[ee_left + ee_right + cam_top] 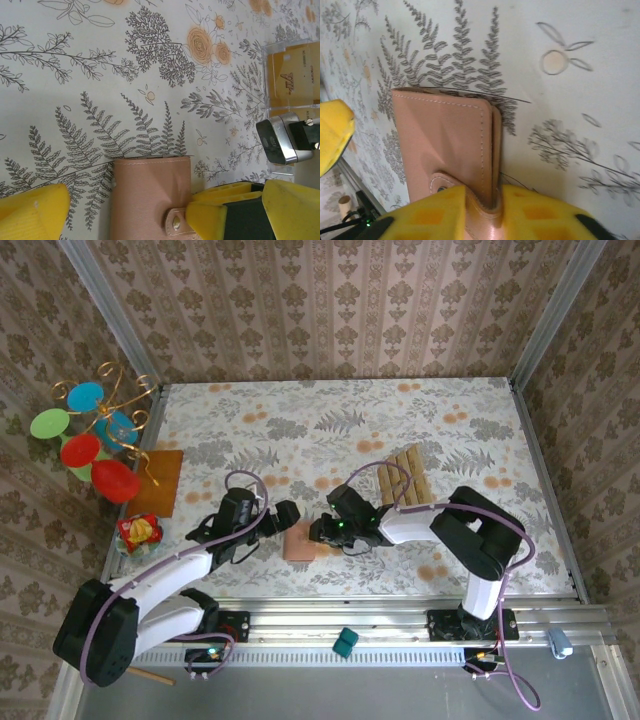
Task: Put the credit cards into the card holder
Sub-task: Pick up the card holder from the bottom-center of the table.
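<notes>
**Left to right, top view.** Left gripper (268,520): jaws spread as wide as they go, holding nothing. In its wrist view the yellow fingers (30,212) straddle the holder's near end, one well clear to the left and the other at the snap tab.

Holder (299,541): folded shut and flat on the table, midway between the two grippers. Its long axis runs near-to-far and its tab is fastened over the open edge.

Right gripper (322,531): touching the holder's right side. In its wrist view the jaws are drawn in on the holder's open edge at the tab, with leather between the pads (427,212). It appears to be a light pinch. How firm it is cannot be told.

Cards (405,475): a fanned tan-gold row standing in a clear rack (266,75), to the right of the holder and farther back, apart from it. Their long axes run roughly near-to-far. They sit just behind the right forearm, so the right arm is the nearer.

**Judgement.** The next move depends on the pinched edge. The holder must be unsnapped and opened before any card can go in, and the open left jaws are placed to steady it.

**Surface and room.** Table (300,410): a flat cloth with a fern print, bare between holder and cards. A board (160,482) and a wire stand (100,425) sit at the far left, well apart. Papered walls close off three sides.
</notes>
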Tool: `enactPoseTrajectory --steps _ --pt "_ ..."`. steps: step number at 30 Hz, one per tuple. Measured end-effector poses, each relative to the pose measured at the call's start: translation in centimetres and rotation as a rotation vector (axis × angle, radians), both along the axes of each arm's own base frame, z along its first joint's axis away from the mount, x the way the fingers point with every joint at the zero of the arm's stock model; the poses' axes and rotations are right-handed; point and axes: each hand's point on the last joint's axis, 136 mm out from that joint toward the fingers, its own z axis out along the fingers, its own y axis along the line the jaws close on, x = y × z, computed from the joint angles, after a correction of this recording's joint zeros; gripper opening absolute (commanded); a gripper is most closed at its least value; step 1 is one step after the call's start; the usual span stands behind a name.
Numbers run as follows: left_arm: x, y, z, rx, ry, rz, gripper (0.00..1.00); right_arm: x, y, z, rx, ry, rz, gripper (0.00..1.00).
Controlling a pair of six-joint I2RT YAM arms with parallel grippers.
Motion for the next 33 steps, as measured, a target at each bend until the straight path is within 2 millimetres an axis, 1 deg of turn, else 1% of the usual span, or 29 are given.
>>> enactPoseTrajectory --steps 3,5,8,10,13,16,18,20,22,26,29,33 --pt "0.0 0.0 0.0 0.001 0.0 0.001 1.0 0.1 0.5 0.4 0.03 0.0 0.001 0.04" --pt "0.0 0.0 -0.1 0.004 0.0 0.001 1.0 0.3 0.6 0.7 0.047 0.006 -0.007 0.0" --pt "0.1 0.0 0.1 0.018 -0.004 -0.008 1.0 0.8 0.3 1.0 0.059 0.006 -0.017 0.0" --pt "0.6 -0.1 0.9 0.032 -0.019 -0.018 1.0 1.4 -0.2 1.8 0.069 0.0 -0.032 0.0" --pt "2.1 -0.1 2.9 0.03 -0.061 -0.018 1.0 2.5 -1.3 4.1 0.09 -0.031 -0.055 0.0" --pt "4.1 0.3 4.8 0.003 -0.093 -0.001 1.0 3.3 -2.3 7.0 0.119 -0.08 -0.071 0.0" --pt "5.3 1.0 5.5 -0.019 -0.095 0.014 1.0 3.8 -3.0 8.9 0.138 -0.115 -0.082 0.0" --pt "6.3 1.2 5.9 -0.034 -0.09 0.016 1.0 4.2 -3.5 10.3 0.153 -0.136 -0.093 0.0" --pt "6.9 0.7 6.5 -0.057 -0.089 -0.007 1.0 4.7 -4.0 11.7 0.169 -0.16 -0.106 0.0" --pt "7.7 -1.1 8.6 -0.13 -0.118 -0.073 0.94 5.1 -4.6 13.3 0.193 -0.184 -0.12 0.0" --pt "8.1 -2.2 9.5 -0.188 -0.135 -0.101 0.89 5.4 -4.5 14.1 0.208 -0.192 -0.117 0.0" --pt "8.1 -3.8 9.7 -0.245 -0.129 -0.131 0.82 5.5 -4.3 14.6 0.225 -0.191 -0.115 0.0"
